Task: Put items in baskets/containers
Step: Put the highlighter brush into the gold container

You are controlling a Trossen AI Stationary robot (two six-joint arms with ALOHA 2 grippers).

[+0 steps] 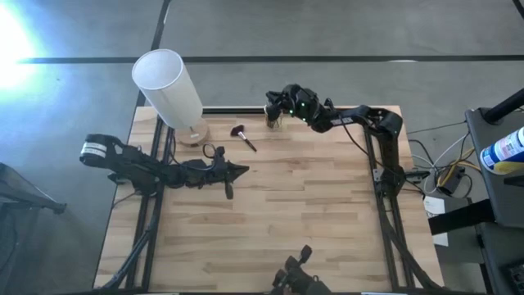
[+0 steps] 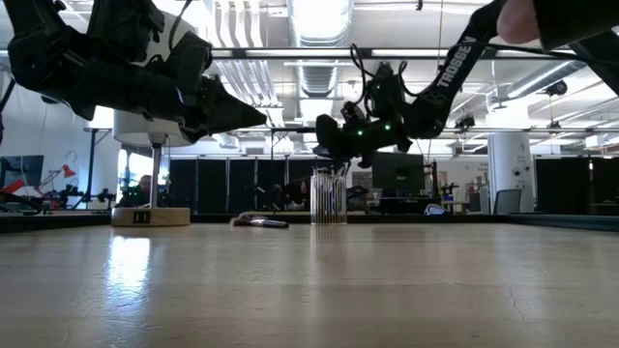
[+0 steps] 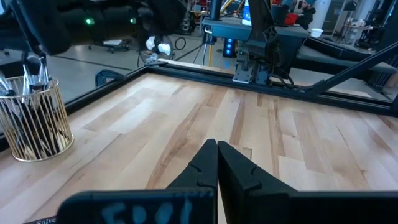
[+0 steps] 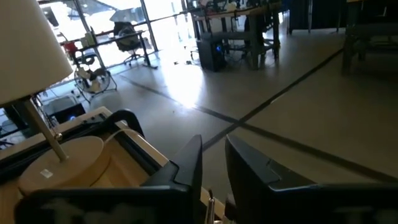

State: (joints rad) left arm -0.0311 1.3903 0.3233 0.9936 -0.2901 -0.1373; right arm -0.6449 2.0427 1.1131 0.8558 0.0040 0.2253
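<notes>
Layout, far edge of table.
Gold wire cup stands near the table's far edge with thin dark makeup brushes upright in it; a bushy-headed brush lies on the wooden table left of it (apart), and the white cylinder lamp on a round base stands further left.
</notes>
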